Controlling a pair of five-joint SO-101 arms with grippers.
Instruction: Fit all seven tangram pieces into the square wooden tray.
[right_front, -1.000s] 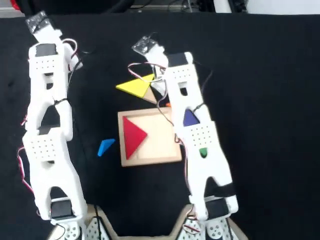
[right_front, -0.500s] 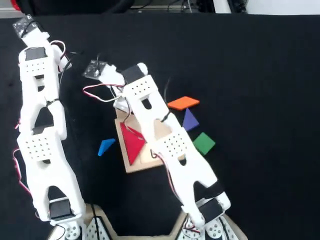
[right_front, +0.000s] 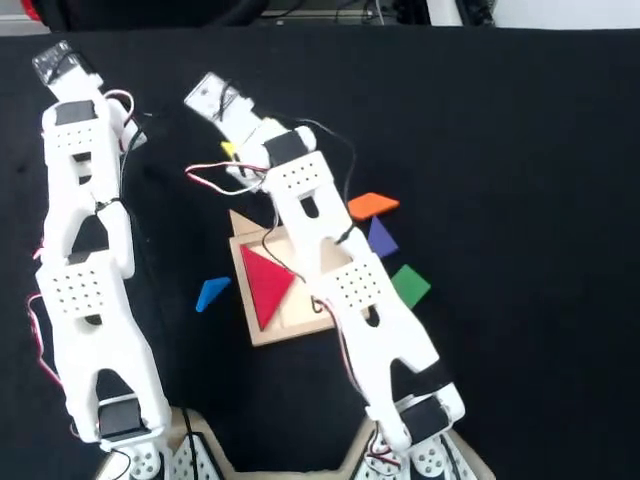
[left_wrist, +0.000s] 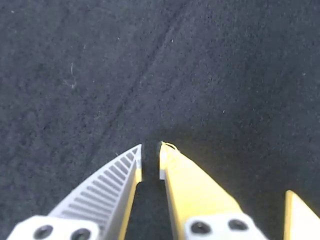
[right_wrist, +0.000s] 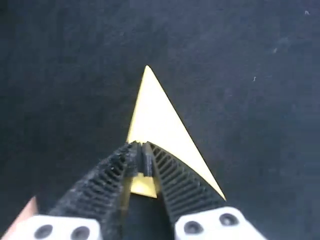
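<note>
The black worktop (right_front: 520, 150) carries the square wooden tray (right_front: 262, 335) left of centre, toward its near edge, with the red triangle (right_front: 265, 280) lying inside. Beyond the tray's far edge, the right claw (right_wrist: 142, 147) hovers, shut and empty, just over the yellow triangle (right_wrist: 155, 117). An orange piece (right_front: 372, 205), purple piece (right_front: 380, 237) and green piece (right_front: 409, 285) lie off the tray's right side, and a blue piece (right_front: 211, 293) off its left. The left claw (left_wrist: 150, 150), near the far left corner, is narrow and holds nothing.

The black tabletop (right_front: 520, 150) before me carries the square wooden tray (right_front: 262, 335), lying a little askew between my two arms. To my left of it, apart from its edge, lies a small blue piece (right_front: 211, 293). To my right lie an orange piece (right_front: 372, 205), a purple triangle (right_front: 381, 238) just beside it, and a green square (right_front: 409, 285)
</note>
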